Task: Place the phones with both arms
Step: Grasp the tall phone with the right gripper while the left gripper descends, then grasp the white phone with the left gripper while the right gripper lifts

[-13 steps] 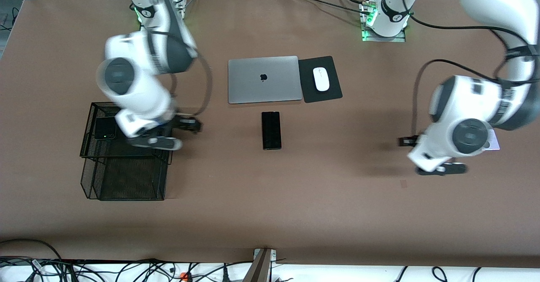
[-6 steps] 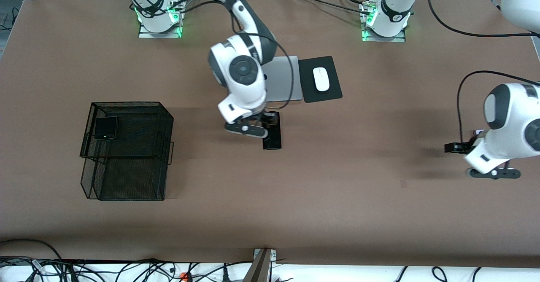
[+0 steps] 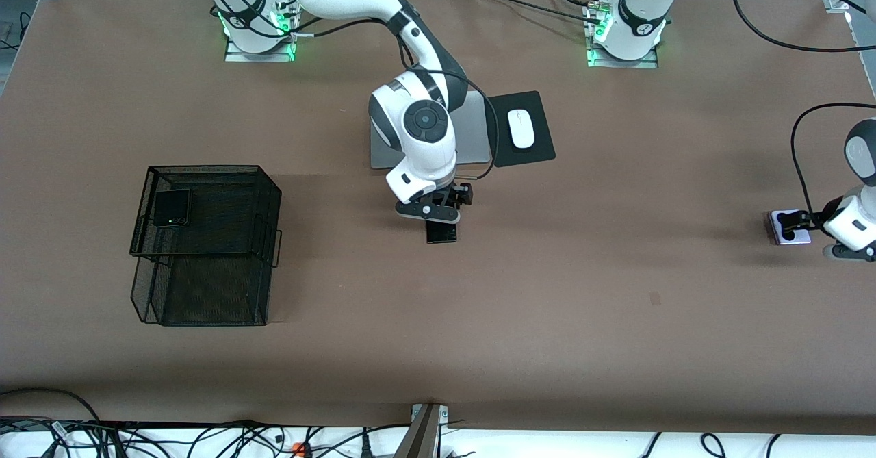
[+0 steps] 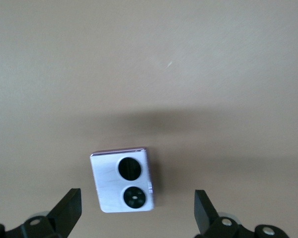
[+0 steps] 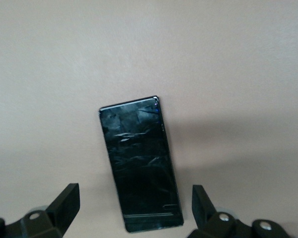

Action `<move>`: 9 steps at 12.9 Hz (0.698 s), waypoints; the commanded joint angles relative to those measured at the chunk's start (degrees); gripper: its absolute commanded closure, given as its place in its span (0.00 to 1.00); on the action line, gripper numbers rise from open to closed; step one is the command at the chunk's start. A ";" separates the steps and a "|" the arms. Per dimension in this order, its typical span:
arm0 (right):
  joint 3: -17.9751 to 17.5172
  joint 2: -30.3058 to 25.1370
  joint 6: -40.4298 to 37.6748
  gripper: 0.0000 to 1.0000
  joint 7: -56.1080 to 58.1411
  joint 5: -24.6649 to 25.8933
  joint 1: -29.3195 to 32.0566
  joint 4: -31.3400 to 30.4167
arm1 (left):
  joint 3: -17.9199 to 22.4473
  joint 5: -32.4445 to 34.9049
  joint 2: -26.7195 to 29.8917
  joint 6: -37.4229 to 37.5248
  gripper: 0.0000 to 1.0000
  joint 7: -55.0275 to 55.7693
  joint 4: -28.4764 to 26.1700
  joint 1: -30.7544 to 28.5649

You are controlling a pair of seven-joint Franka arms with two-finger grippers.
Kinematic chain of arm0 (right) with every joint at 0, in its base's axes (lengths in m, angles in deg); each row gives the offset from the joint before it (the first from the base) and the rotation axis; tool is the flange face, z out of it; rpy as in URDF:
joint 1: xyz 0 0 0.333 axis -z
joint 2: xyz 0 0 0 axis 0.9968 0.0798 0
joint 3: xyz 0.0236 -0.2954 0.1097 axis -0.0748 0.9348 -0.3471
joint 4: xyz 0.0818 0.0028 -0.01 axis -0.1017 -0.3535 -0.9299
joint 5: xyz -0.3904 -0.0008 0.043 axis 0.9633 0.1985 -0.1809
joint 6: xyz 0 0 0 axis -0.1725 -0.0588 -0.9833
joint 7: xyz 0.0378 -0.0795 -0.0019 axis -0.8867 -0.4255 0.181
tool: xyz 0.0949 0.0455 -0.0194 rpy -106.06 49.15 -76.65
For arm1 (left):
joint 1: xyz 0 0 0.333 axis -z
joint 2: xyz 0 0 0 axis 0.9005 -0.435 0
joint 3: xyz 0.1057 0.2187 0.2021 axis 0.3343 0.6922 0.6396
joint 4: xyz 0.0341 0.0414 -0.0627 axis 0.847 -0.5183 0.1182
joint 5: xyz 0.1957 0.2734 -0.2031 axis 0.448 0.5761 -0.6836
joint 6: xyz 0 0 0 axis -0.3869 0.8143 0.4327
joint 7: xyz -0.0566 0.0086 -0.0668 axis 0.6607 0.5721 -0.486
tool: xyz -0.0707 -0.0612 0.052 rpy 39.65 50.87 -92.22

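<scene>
The long black slab phone (image 3: 441, 233) (image 5: 140, 166) lies flat on the table, nearer the front camera than the laptop. My right gripper (image 3: 441, 215) (image 5: 134, 198) hangs open over it, one finger on each side of its long edges, not touching. The lilac-white flip phone (image 3: 772, 225) (image 4: 123, 181), with two black circles, lies at the left arm's end of the table. My left gripper (image 3: 787, 227) (image 4: 137, 215) is open above it, its fingers (image 4: 69, 210) well clear of the phone. The small black flip phone (image 3: 171, 208) rests in the mesh basket.
The black wire basket (image 3: 205, 168) stands toward the right arm's end of the table. A grey laptop (image 3: 472, 136), partly covered by the right arm, sits beside a black pad (image 3: 537, 150) with a white mouse (image 3: 521, 128).
The right arm has swung from the basket across to the slab phone. The left arm has drawn back toward its end of the table, uncovering the lilac phone. Both grippers stayed open.
</scene>
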 commanded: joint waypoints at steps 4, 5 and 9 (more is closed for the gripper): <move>-1.47 2.49 6.23 0.00 3.95 0.85 -1.35 -2.92 | -1.61 1.00 -4.07 -18.94 0.00 -6.48 -7.11 -8.36; -1.82 3.02 6.85 0.00 5.53 0.59 -1.35 -3.10 | -1.69 0.91 -4.86 -19.22 0.00 -6.85 -7.12 -8.81; -1.92 4.42 8.35 0.00 6.16 0.50 -1.61 -3.10 | -2.05 -0.15 -5.75 -19.22 0.00 -6.41 -7.12 -9.25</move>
